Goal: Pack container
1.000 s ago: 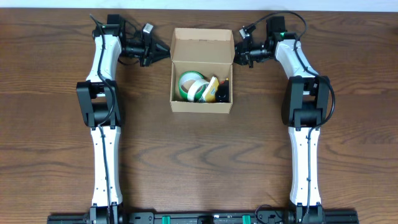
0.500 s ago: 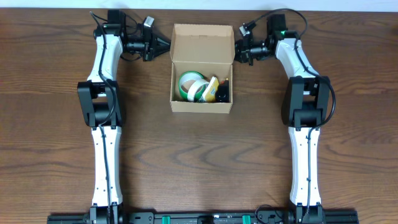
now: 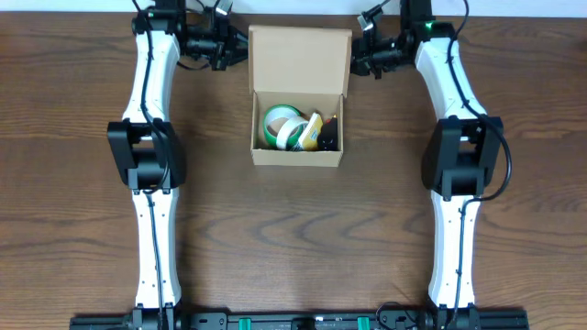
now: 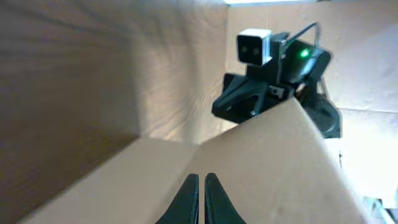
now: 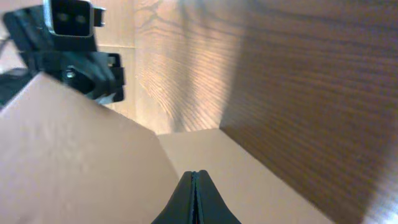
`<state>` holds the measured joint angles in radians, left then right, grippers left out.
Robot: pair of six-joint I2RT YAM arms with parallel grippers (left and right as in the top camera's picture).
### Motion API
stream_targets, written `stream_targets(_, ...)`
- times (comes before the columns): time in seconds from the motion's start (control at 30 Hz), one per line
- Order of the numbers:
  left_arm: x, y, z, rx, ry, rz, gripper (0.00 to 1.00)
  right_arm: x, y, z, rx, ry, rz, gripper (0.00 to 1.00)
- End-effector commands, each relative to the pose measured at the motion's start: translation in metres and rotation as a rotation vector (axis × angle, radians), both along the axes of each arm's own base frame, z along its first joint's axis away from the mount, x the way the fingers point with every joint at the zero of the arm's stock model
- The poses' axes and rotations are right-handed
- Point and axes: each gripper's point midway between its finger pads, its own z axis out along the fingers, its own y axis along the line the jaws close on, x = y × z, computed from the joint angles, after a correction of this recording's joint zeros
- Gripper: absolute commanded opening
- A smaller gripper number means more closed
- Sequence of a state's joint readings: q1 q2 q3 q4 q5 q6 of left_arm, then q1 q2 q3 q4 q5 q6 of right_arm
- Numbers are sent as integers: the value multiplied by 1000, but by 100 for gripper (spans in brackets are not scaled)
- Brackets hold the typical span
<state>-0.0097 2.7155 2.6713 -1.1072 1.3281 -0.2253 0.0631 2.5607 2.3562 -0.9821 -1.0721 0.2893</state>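
The container is a tan cardboard box at the table's middle back, with its hinged lid flap standing up at the far side. Inside lie green and white tape rolls and a yellow pad and a black object. My left gripper is shut, its tips at the lid's left edge. My right gripper is shut at the lid's right edge. In the left wrist view the shut tips rest against cardboard. In the right wrist view the shut tips also touch cardboard.
Dark wood table all round the box. The table's far edge and a pale wall lie just behind both grippers. Each wrist view shows the opposite arm's camera across the lid: the right arm and the left arm.
Both grippers have moved toward the table's far edge along the lid's sides. The lid flap has swung up and looks taller from above.
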Motion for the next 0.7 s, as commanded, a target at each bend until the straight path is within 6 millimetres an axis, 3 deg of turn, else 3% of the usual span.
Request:
stream_targets(0.0,-9,7,27,103,-121,-7,6,-4,3,33,-71,-130,31,1)
stream_targets(0.33,-66,30,52,384,-117,-64,6,-37,7,65,-295,-212,76,1)
stream_targets(0.5,-92,35,47,446,-41,-120,6,-55,15,79,-393,-246,104,1)
stream_targets(0.67,-98,26,42,483,-28,-146,6,-78,23,74,-480,-210,157,1)
